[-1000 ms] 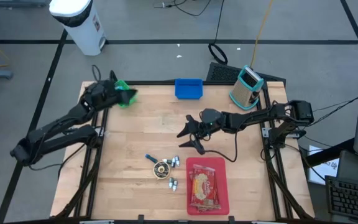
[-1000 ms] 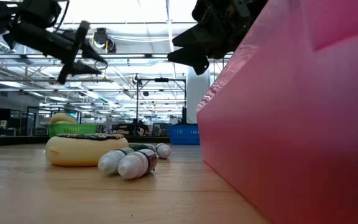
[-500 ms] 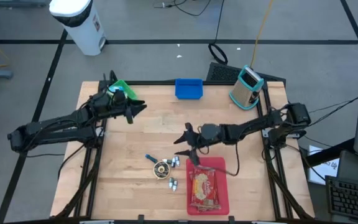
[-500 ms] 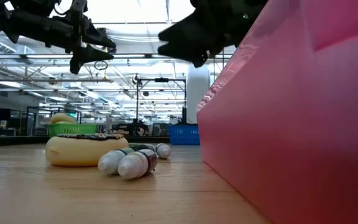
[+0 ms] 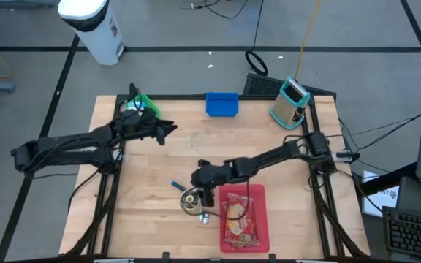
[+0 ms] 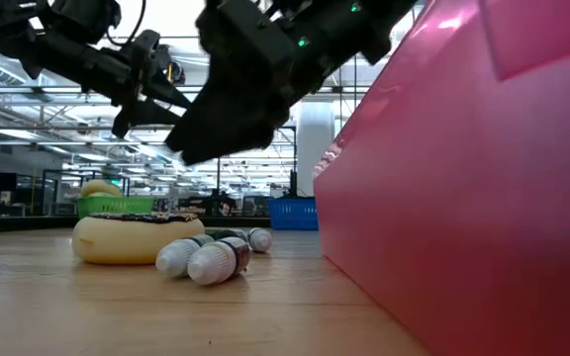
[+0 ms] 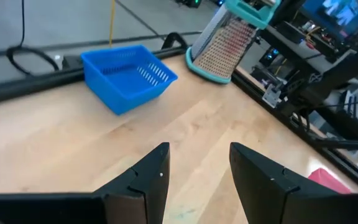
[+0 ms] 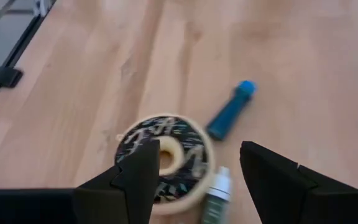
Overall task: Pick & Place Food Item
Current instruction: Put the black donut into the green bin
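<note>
Right gripper hangs open over the doughnut, nothing held.

The doughnut, dark-topped on a pale ring, lies on the wooden table near the front edge, just left of the red tray with its packet of food. Small bottles sit beside the doughnut and a blue tube lies just to its far left. The right arm's fingers stand spread above the doughnut, holding nothing. The left gripper waits open and empty above the far left of the table, near a green basket; a blue basket sits at the far edge.
</note>
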You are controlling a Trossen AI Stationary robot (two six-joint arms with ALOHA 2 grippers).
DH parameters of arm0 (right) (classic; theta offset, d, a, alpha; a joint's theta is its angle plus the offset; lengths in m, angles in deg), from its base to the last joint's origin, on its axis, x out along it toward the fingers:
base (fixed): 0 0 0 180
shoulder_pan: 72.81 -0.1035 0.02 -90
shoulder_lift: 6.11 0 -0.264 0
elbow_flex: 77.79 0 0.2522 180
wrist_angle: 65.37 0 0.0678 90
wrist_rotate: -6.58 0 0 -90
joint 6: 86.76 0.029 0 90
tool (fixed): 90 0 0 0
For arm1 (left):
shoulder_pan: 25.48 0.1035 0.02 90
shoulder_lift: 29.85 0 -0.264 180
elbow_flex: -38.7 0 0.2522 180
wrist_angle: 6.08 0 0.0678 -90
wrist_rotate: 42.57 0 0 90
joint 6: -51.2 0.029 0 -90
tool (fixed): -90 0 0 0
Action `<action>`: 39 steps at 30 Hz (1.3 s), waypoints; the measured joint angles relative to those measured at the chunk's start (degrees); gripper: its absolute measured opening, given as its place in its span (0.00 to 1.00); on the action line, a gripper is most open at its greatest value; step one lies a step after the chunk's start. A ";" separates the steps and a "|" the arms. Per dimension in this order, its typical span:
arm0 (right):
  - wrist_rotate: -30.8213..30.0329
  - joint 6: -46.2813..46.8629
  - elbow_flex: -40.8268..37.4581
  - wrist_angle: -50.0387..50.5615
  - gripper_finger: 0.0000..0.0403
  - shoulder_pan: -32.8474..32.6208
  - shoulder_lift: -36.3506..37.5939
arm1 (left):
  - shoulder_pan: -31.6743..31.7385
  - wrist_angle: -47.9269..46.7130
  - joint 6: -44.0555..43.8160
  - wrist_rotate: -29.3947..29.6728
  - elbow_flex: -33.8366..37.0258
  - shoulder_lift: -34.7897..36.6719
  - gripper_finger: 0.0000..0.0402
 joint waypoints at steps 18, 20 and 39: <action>-1.54 -3.53 0.77 15.85 0.52 -0.35 8.22 | -3.73 3.78 -2.25 -17.54 0.00 -1.43 0.41; -4.62 -4.84 -0.78 17.69 0.52 -0.28 12.29 | -8.41 5.66 -1.73 -18.84 0.00 -2.58 0.41; -16.85 -6.88 -47.60 -31.02 0.52 -0.30 48.59 | -47.97 6.42 -2.86 8.58 -7.18 -30.97 0.41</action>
